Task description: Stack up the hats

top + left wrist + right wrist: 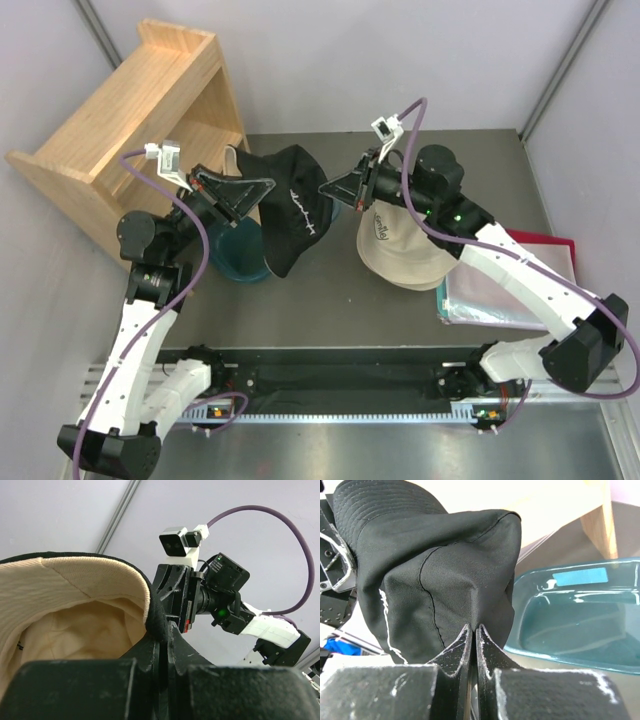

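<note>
A black hat point(292, 208) with white lettering hangs stretched between my two grippers, above the table. My left gripper point(262, 188) is shut on its left brim. In the left wrist view the gripper point(167, 630) pinches the black edge, and the hat's cream inside point(75, 630) faces the camera. My right gripper point(324, 189) is shut on the hat's right side. In the right wrist view the gripper point(473, 628) is closed on the black fabric point(445, 580). A cream-beige hat point(400, 252) lies on the table under my right arm, partly hidden by it.
A teal tub point(232, 258) stands under the black hat's left part and also shows in the right wrist view point(580, 625). A wooden shelf point(130, 120) stands at the back left. A clear bag on a red folder point(500, 295) lies at the right.
</note>
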Controlling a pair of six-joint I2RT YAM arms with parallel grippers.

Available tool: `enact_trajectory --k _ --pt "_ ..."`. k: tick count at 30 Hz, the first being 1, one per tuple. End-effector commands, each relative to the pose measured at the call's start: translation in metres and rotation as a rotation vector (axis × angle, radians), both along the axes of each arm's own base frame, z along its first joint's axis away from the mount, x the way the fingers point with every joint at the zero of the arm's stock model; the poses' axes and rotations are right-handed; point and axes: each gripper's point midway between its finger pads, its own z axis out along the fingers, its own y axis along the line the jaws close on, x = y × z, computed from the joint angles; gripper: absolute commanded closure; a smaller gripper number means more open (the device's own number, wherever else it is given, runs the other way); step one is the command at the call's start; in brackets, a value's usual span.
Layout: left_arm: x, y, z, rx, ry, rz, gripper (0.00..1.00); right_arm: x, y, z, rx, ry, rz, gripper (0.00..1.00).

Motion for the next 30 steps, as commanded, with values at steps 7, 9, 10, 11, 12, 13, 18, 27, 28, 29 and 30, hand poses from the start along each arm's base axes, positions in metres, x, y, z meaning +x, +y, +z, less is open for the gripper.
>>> enact_trajectory --k 7,9,10,11,12,13,18,27,28,29,30 --pt "0.023 0.004 0.008 0.05 -0.032 0.093 1.0 -0.011 -0.071 0.08 -0.025 -0.222 -0.287 1.0" --pt "0.027 -0.007 0.006 0.066 -0.031 0.076 1.0 -0.009 -0.093 0.088 -0.051 -0.247 -0.39 1.0" --pt "0.034 -0.017 0.008 0.079 -0.02 0.091 1.0 -0.018 -0.12 0.101 -0.056 -0.264 -0.466 1.0" --pt "0.026 -0.036 0.009 0.102 -0.047 0.049 1.0 -0.028 -0.131 0.111 -0.047 -0.292 -0.478 1.0" --pt "0.029 -0.047 0.013 0.11 -0.052 0.039 1.0 -0.031 -0.142 0.115 -0.057 -0.293 -0.513 1.0" --pt "0.029 -0.057 0.014 0.116 -0.055 0.028 1.0 -0.031 -0.152 0.119 -0.064 -0.305 -0.556 1.0" --pt "0.028 -0.112 0.026 0.096 -0.072 -0.096 1.0 -0.047 -0.207 0.144 -0.092 -0.332 -0.726 1.0" --pt "0.033 -0.193 0.018 0.084 -0.059 -0.208 1.0 -0.077 -0.29 0.151 -0.162 -0.323 -0.978 1.0" --pt "0.03 -0.202 0.014 0.087 -0.051 -0.228 1.0 -0.078 -0.296 0.15 -0.171 -0.323 -0.998 1.0" --pt "0.036 -0.214 0.005 0.099 -0.036 -0.237 1.0 -0.078 -0.301 0.147 -0.191 -0.315 -1.018 1.0" --pt "0.037 -0.22 0.001 0.103 -0.032 -0.246 1.0 -0.078 -0.311 0.145 -0.203 -0.299 -1.074 1.0"
